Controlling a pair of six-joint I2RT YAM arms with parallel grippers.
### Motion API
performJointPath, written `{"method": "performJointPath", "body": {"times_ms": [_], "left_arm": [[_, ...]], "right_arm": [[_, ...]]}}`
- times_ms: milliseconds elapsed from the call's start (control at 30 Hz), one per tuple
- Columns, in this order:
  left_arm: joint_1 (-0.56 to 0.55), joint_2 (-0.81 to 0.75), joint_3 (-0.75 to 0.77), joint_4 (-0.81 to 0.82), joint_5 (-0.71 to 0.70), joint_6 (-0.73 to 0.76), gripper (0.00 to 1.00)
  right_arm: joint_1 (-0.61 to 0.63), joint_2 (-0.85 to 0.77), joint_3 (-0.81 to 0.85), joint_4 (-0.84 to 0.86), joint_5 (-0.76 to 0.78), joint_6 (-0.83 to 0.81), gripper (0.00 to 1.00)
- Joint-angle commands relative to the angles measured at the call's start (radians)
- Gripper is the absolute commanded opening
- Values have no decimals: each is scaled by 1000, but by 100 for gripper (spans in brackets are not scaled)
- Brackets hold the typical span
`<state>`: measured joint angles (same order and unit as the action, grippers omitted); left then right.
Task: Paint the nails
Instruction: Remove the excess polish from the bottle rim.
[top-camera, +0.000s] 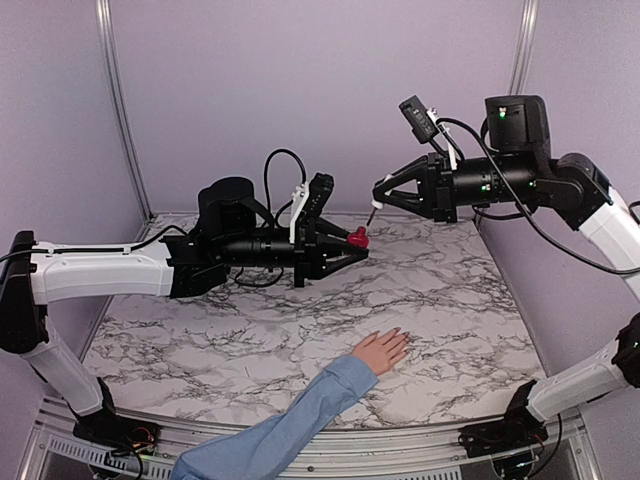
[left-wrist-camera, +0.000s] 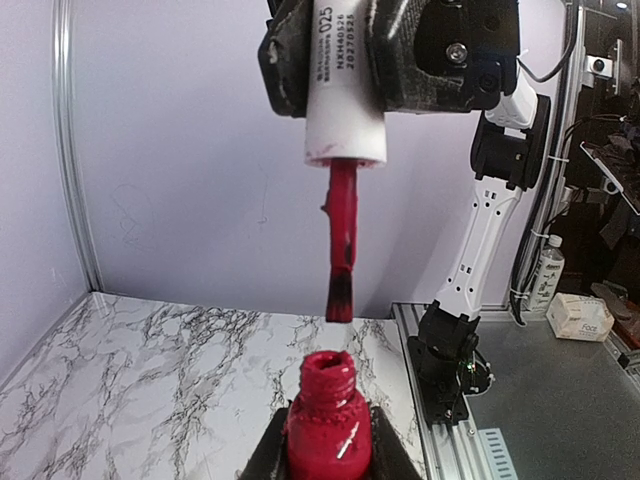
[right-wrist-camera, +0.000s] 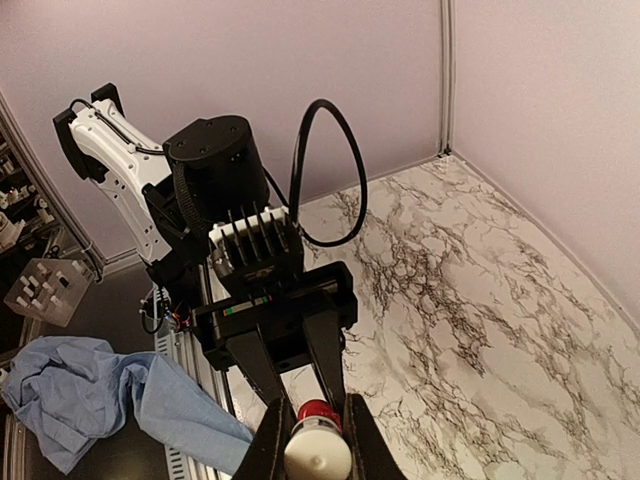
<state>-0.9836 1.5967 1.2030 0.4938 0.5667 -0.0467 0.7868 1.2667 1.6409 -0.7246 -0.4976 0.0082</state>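
The right gripper (top-camera: 379, 197) is clamped on the white brush cap (left-wrist-camera: 345, 120), and its wet brush (left-wrist-camera: 340, 255) hangs just above the open red bottle (left-wrist-camera: 328, 425), which is pinched in the left gripper (top-camera: 352, 243). Well below, the hand (top-camera: 382, 351) lies flat on the counter (top-camera: 250, 320), the nails (top-camera: 401, 336) at its fingertips. The loaded brush could drip or smear skin if swung fast or if the hand shifts; I count two grippers, one bottle, one brush and one hand, with the nails too small to count.

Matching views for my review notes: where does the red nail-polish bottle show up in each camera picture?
Top external: the red bottle is near the centre, raised above the marble tabletop.
Left wrist: bottom centre, neck open, below the brush.
Right wrist: bottom edge, just behind the white cap.
Shared landmark: the marble tabletop.
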Motion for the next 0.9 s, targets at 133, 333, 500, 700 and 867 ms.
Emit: {"method": "performJointPath", "body": {"times_ms": [133,333,500,700,867], "left_arm": [[-2,-9,25,2,10,10,0],[-3,1,33,2,11,10,0],[-3,4,35,2,11,10,0],[-3,3,33,2,7,13,0],[-3,9,35,1,13,13,0]], "right_arm": [[-1,20,5,39,-49,9,0],[-1,28,2,35,-49,-1,0],[-1,27,-5,24,-39,-7,0],[-1,25,-9,0,-18,-36,0],[-1,31,5,-1,-17,-36,0]]}}
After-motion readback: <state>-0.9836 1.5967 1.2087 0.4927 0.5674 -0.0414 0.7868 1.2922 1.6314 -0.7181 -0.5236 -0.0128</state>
